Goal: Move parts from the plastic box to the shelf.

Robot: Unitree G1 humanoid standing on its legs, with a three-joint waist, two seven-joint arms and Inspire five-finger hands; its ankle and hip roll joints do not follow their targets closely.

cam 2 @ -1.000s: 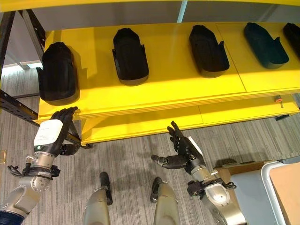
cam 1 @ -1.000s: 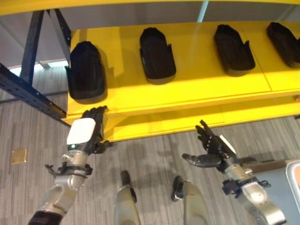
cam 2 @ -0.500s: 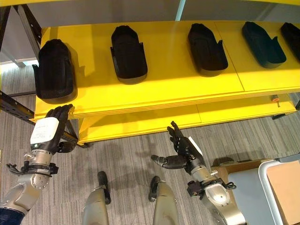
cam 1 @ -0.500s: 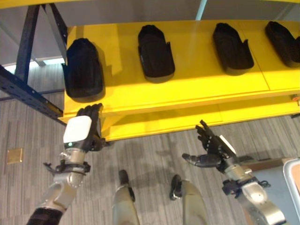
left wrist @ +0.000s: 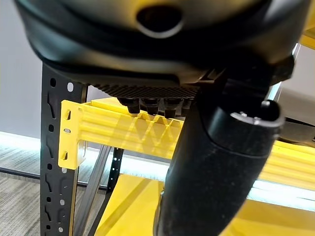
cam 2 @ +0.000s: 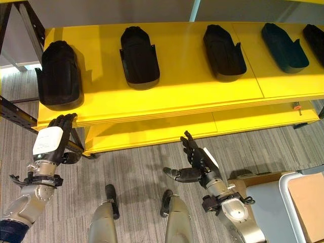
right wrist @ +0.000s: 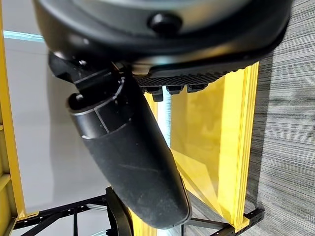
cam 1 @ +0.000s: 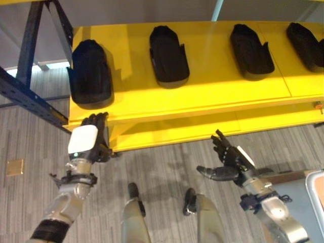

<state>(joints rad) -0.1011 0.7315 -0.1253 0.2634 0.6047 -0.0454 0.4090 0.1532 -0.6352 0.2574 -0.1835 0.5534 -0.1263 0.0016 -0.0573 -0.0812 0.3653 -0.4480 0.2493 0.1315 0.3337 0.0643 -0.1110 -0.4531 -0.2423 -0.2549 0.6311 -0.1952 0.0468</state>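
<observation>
Hanging just below the yellow shelf (cam 2: 172,96) edge, the left hand (cam 2: 50,144) is holding nothing, fingers relaxed. Five black parts (cam 2: 139,58) are lying in a row (all on the shelf). Lower, the right hand (cam 2: 197,164) is spreading empty.

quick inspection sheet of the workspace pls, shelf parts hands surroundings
surface: yellow shelf, top board in use
job's things: black parts lie in a row on the shelf, apart from each other
clutter: nothing seen
hands: left hand open at the shelf's front edge, holding nothing; right hand open below the shelf, empty
cables: nothing seen
surroundings: grey striped carpet, dark blue rack frame
</observation>
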